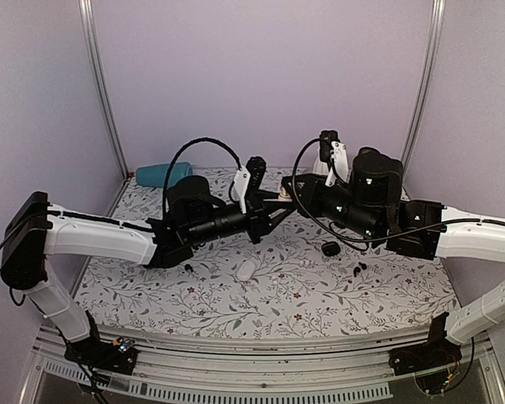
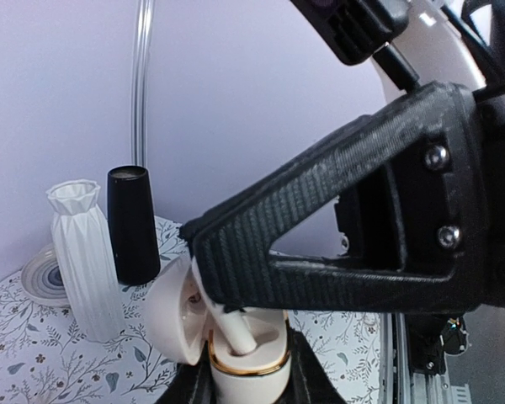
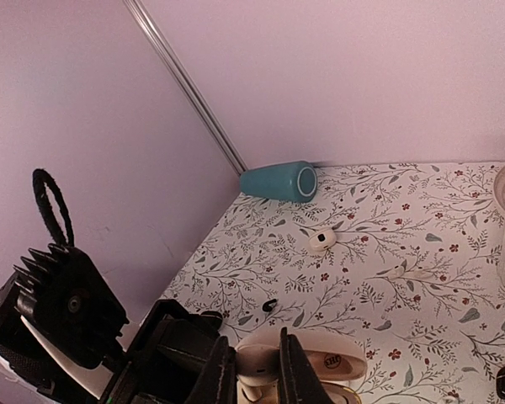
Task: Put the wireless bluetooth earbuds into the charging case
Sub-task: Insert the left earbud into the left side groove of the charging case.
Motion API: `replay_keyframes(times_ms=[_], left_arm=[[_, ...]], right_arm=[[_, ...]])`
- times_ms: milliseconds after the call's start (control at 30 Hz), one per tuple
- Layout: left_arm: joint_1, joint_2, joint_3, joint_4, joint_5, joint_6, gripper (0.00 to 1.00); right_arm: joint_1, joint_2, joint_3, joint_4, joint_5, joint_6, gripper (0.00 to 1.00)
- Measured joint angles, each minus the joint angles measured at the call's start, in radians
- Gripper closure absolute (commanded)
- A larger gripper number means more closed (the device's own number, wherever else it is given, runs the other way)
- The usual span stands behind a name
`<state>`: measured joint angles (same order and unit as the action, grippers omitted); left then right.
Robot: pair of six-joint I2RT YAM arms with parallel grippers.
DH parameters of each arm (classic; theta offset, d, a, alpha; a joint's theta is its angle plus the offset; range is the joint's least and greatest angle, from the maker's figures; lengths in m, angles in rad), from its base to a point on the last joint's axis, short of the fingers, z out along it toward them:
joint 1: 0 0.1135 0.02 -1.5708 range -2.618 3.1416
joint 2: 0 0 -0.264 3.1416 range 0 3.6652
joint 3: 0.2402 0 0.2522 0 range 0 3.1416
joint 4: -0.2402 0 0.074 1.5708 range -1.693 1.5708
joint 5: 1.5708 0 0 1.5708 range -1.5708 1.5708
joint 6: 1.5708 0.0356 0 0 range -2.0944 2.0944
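My left gripper [image 1: 265,204] is shut on a cream charging case with a gold rim [image 2: 246,374], held upright above the table with its lid [image 2: 172,311] open. My right gripper [image 1: 286,199] is shut on a white stemmed earbud [image 3: 254,362]. The earbud's stem [image 2: 236,328] stands in the case's socket, under the right gripper's black fingers [image 2: 320,227]. The open lid also shows in the right wrist view [image 3: 332,362]. Tiny black earbuds lie on the cloth at the right [image 1: 359,268] and at the left [image 1: 188,267]; one shows in the right wrist view [image 3: 269,305].
A white case [image 1: 246,269] and a black case [image 1: 330,248] lie on the flowered cloth. A teal cup [image 1: 162,174] lies on its side at the back left. A white vase [image 2: 84,252], a black cylinder [image 2: 133,223] and a small dish [image 2: 40,276] stand at the back.
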<state>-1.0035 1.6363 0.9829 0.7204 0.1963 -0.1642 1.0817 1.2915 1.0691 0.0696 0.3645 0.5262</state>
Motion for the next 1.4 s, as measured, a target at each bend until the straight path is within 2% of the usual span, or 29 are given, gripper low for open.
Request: replay_keyframes(times_ms=[700,1400], left_arm=[[-0.004,-0.008,0.006,-0.006,-0.031,0.000,1.00],[-0.005,-0.026,0.006,-0.025,-0.072,0.000,1.00]], right_arm=[[0.010,0.009,-0.002,0.027,0.002,0.000,0.88],[0.012,0.020,-0.002,0.049,0.008,-0.004,0.82]])
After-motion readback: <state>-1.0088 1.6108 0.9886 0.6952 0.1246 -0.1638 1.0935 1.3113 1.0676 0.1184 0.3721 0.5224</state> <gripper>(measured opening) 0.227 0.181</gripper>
